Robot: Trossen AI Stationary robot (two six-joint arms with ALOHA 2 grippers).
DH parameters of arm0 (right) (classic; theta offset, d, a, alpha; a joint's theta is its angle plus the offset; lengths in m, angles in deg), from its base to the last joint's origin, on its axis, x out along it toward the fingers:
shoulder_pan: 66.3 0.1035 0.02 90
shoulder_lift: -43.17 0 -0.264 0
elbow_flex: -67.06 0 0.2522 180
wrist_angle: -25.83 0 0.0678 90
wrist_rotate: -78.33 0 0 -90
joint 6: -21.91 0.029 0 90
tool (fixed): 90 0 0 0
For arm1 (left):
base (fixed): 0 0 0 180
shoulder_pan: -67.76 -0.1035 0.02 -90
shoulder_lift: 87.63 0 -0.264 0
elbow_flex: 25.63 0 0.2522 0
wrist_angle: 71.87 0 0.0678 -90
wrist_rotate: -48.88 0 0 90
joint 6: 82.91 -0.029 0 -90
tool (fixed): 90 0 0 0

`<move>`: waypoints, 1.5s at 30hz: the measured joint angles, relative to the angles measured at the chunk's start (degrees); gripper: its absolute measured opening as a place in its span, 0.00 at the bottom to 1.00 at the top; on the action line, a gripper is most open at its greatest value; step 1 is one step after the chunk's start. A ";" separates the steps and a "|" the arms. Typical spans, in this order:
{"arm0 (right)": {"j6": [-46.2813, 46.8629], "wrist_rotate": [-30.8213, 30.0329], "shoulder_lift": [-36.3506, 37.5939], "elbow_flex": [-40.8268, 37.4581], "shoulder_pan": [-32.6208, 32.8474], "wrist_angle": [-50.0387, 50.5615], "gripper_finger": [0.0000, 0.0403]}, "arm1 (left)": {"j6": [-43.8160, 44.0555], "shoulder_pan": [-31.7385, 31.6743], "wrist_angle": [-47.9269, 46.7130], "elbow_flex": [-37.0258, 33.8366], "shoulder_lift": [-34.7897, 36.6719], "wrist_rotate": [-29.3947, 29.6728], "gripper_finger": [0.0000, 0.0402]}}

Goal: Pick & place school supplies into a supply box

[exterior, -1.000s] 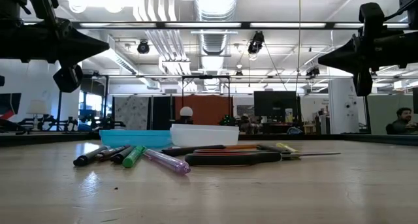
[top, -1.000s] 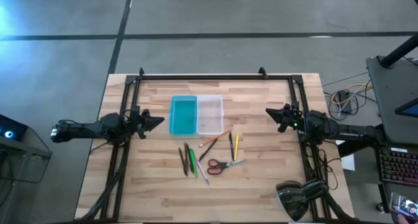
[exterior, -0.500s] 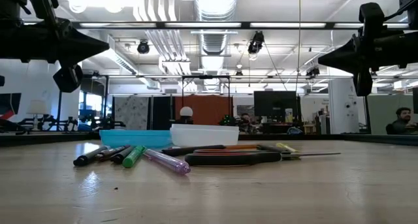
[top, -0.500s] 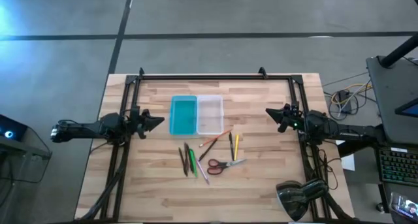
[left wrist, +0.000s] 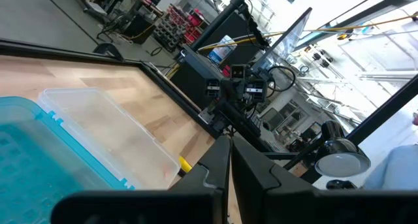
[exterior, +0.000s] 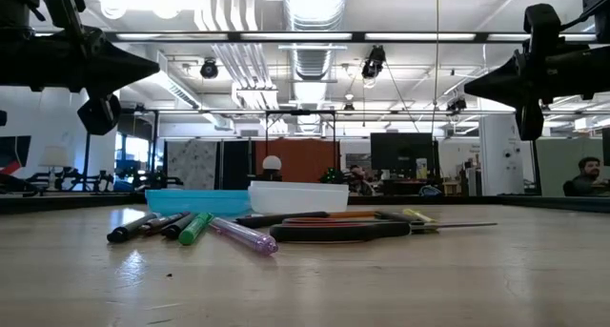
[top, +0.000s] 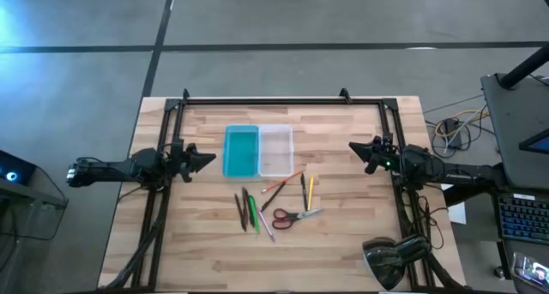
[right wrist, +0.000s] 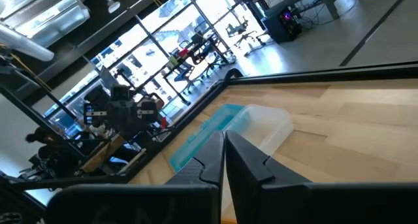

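The supply box lies open on the table, its teal lid half (top: pixel 241 151) beside its clear tray half (top: pixel 275 150); both also show in the left wrist view (left wrist: pixel 98 129). Near of it lie the pens and pencils: brown and green ones (top: pixel 249 210), a yellow one (top: pixel 310 191), an orange-red one (top: pixel 283 182). Red-handled scissors (top: pixel 292 215) lie flat among them. My left gripper (top: pixel 212 158) hovers shut at the table's left side, above the table. My right gripper (top: pixel 352 146) hovers shut at the right side.
A black metal frame (top: pixel 266 99) runs along the table's far edge and down both sides. Bare wood lies near of the scissors (top: pixel 283 260). A black lamp head (top: pixel 390 261) sits at the near right corner. In the low view a person (exterior: pixel 586 176) sits far behind the table.
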 joint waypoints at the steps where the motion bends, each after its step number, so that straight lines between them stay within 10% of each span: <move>1: -0.01 0.01 0.02 0.00 0.00 0.00 0.02 | 0.00 0.00 0.00 -0.01 -0.01 0.00 0.00; 25: 1.21 -1.41 0.02 -0.01 0.01 -2.24 0.02 | 0.01 0.00 0.00 0.00 0.01 0.00 0.00; 32: 18.13 -14.32 -0.07 0.00 -0.11 -3.00 0.02 | 0.00 0.01 0.00 -0.01 0.00 0.00 0.00; 37: 29.91 -9.60 -0.50 -0.04 -0.08 -6.39 0.02 | 0.24 -0.02 1.39 0.01 0.01 3.50 0.00; 45: 18.44 -0.17 -2.05 -0.02 -0.11 -22.97 0.02 | 7.87 -0.02 6.89 0.00 0.01 6.99 0.00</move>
